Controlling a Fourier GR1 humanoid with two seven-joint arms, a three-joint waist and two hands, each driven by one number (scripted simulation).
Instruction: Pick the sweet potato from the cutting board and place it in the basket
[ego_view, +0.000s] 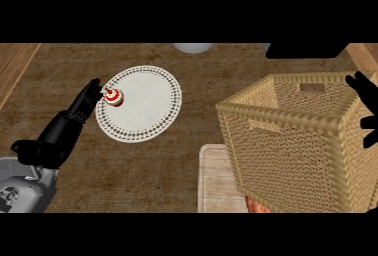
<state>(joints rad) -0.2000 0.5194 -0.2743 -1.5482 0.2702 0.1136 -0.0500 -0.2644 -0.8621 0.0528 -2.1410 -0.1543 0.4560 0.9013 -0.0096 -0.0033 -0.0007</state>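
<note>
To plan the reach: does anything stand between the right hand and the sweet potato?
Yes. The basket lies between the right hand, at the view's right edge, and the sweet potato, of which only a reddish bit shows at the basket's lower edge.

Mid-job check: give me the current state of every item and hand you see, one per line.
left hand: open, fingers straight, at the plate's left rim beside the cupcake.
right hand: open, at the view's right edge by the basket.
basket: upright, tilted toward the view; nothing seen inside.
cutting board: flat, partly hidden behind the basket.
sweet potato: only a reddish sliver shows under the basket.
plate: flat, holding the cupcake.
cupcake: upright.
</note>
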